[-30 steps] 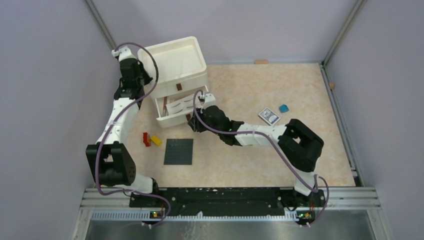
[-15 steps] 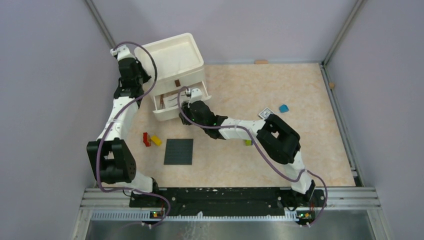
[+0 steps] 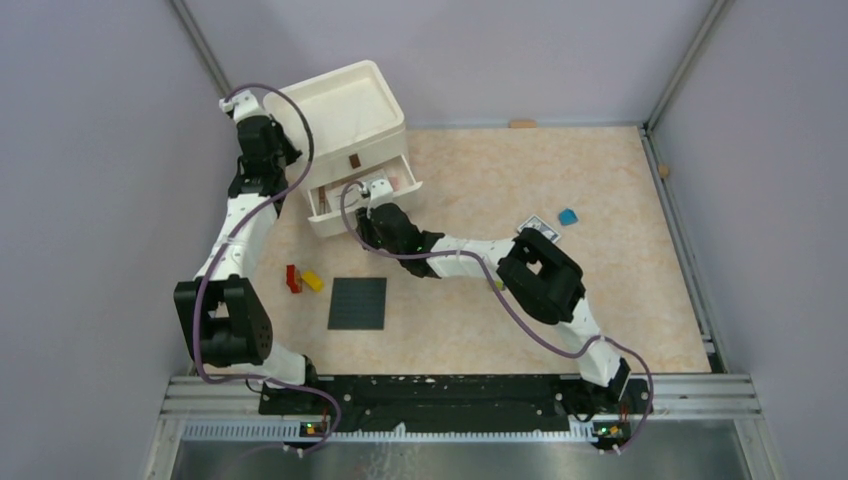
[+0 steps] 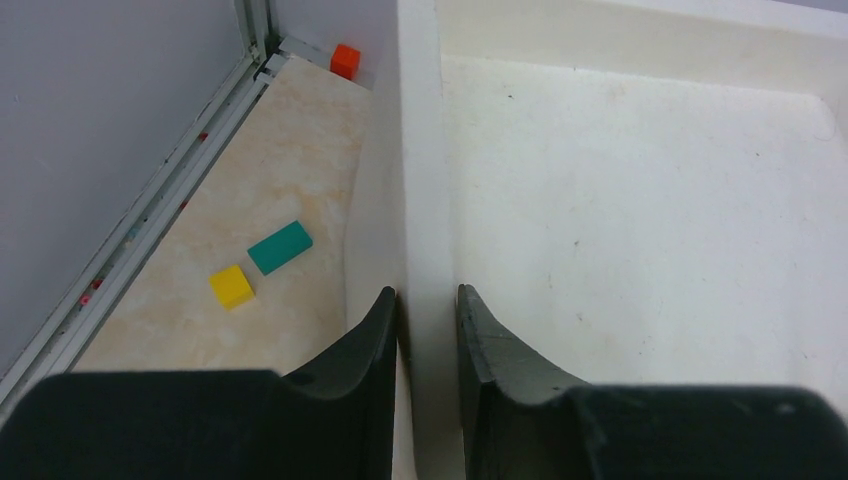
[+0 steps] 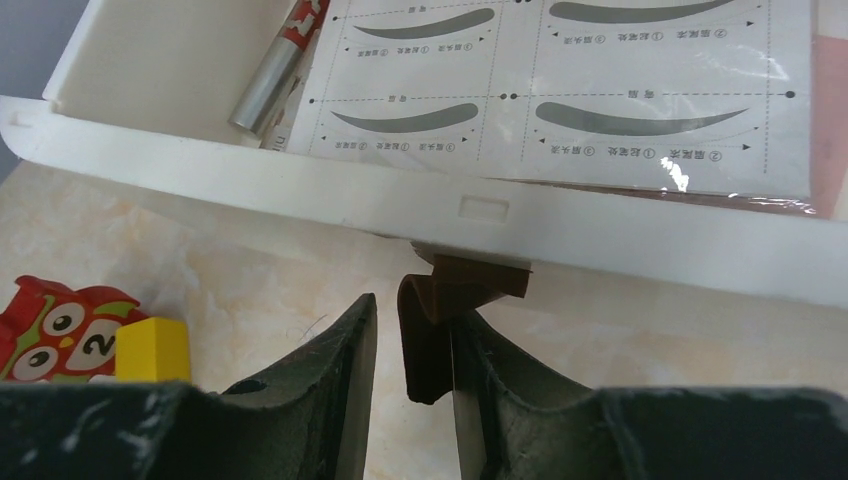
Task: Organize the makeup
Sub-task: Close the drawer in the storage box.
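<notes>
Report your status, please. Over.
Left hand shut on cabinet wall. Right hand loosely around drawer pull. Stencil card, silver tube in open drawer. Bricks nearby, not blocking.

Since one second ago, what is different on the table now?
The right gripper, fingers around the handle, pushed the drawer farther into the box, which slid slightly back-left. Nothing was gripped or released. The left gripper stays clamped on the box wall; the bricks are unmoved.

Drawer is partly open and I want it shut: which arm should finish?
Right: its end effector straddles the brown pull tab of the drawer. The left end effector is clamped on the organizer wall.
</notes>
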`<state>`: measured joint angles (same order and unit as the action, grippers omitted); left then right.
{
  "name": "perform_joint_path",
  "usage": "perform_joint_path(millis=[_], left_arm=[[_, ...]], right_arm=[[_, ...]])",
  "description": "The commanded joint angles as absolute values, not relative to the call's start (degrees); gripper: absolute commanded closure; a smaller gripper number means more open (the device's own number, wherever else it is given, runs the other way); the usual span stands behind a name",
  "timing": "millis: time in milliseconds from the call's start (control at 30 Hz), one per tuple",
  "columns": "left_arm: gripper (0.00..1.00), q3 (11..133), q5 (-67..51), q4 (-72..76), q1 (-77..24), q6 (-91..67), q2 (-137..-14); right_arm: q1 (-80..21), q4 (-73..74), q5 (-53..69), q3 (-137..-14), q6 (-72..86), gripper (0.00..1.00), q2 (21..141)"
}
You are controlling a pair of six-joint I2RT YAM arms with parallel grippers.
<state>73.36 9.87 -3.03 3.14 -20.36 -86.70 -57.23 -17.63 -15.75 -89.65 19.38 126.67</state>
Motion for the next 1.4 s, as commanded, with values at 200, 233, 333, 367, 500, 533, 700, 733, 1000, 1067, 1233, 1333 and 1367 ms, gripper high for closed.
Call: perform_joint_path(millis=[200,233,333,367,500,533,700,733,1000,1067,1233,1333,1367], left_arm=[[1.0,71.73,1.91,-7.59,1.8,-21.62,-86.31],[1.0,71.72,1.93,-7.57,1.83,-21.62,-86.39],[1.0,71.67,1.85,-7.56,1.8,-21.62,-86.33],[1.0,71.59,1.85,-7.48,1.79,-21.7,-86.38],[1.0,71.24,1.52,-7.13,1.8,-21.88,-86.56],[1.0,71.23,1.5,-7.04,1.76,-21.88,-86.57],[1.0,71.1,1.41,-6.81,1.79,-21.9,-86.57],[1.0,71.09,1.34,-6.85,1.76,-21.96,-86.57],[1.0,70.93,1.27,-6.8,1.76,-21.97,-86.47],[1.0,70.93,1.31,-6.83,1.76,-21.97,-86.41],[1.0,70.82,1.06,-6.77,1.76,-22.1,-86.55],[1.0,70.7,0.94,-6.59,1.7,-22.23,-86.64],[1.0,70.72,0.78,-6.52,1.67,-22.29,-86.69]], right_arm=[[-52.16,-28.95,-29.54,-92.07,10.53,0.7,123.23],[-51.75,-28.88,-29.52,-92.09,10.42,0.7,122.99],[-50.53,-28.56,-29.51,-92.11,10.51,0.71,122.56],[-50.2,-28.68,-29.43,-92.18,10.54,0.71,122.52],[-49.49,-28.75,-28.71,-93.61,10.24,0.72,122.85],[-49.48,-28.88,-28.49,-94.02,10.07,0.72,122.95],[-49.49,-28.87,-27.52,-96.84,9.15,0.72,124.3],[-49.41,-28.61,-27.17,-97.73,9.05,0.72,124.81],[-49.15,-24.86,-19.51,-105.45,10.55,0.72,130.08],[-49.16,-23.33,-17.53,-107.84,11.1,0.72,131.8],[-49.16,-19.94,-14.8,-111.72,13.43,0.72,134.77],[-49.2,-23.6,-15.09,-106.79,14.01,0.73,132.37],[-49.22,-25.25,-15.34,-104.71,13.96,0.73,131.17]])
